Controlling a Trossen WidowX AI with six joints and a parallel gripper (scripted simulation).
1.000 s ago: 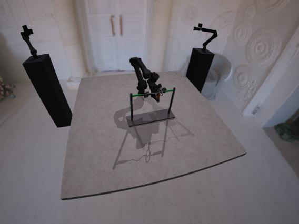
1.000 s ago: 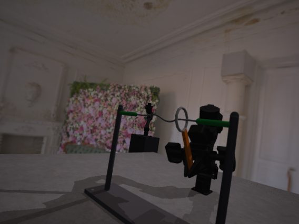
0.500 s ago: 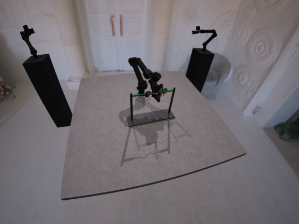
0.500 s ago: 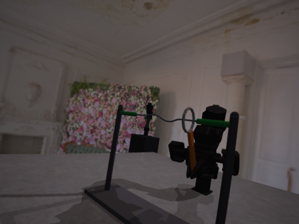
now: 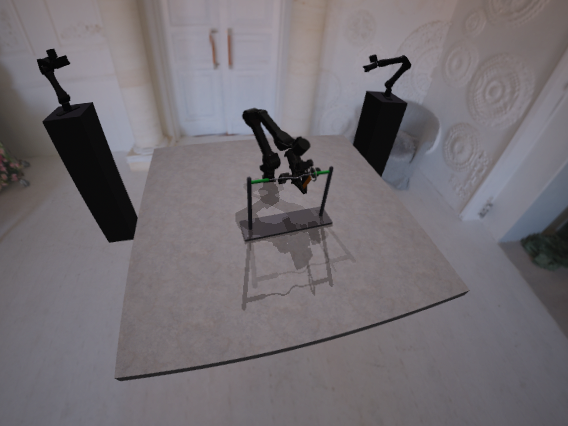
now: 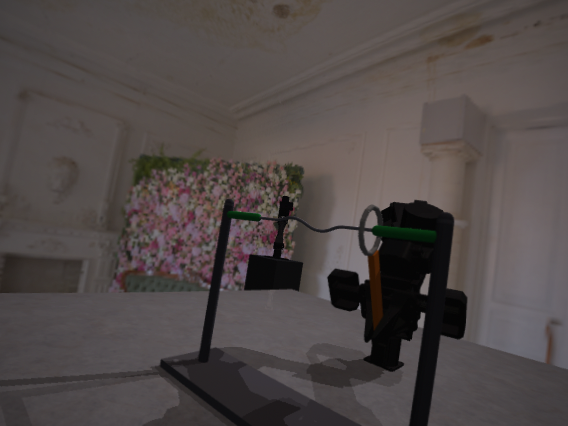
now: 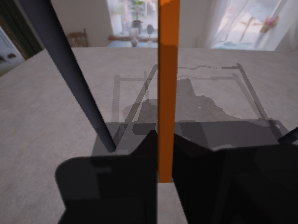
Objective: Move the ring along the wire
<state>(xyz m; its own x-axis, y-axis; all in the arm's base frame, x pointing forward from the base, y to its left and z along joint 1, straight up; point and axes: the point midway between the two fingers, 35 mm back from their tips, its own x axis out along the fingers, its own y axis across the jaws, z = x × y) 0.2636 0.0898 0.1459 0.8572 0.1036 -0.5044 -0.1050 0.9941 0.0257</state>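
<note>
Seen from the top view, with the dark arm bent down over the wire stand on the grey table [image 5: 200, 320]: gripper [image 5: 303, 183] low behind the wire, orange handle [image 5: 306, 184] just showing beside it, near the right-hand post [image 5: 327, 191]; too small here to tell how the ring sits. No containers anywhere in this view. Seen from the exterior view: ring [image 6: 371, 231] upright, threaded exactly at the joint where thin grey wire [image 6: 320, 229] meets the near green part [image 6: 404, 233], handle hanging straight down from it. Likely risks: letting go too early, leaving the ring to slide back onto the grey stretch; or a tilt or drop bringing the ring's rim against that grey wire. Seen from the wrist view: fingers nearly closed, clamped tight on the handle's lower end, dark post slanting past on the left. No containers here either.
</note>
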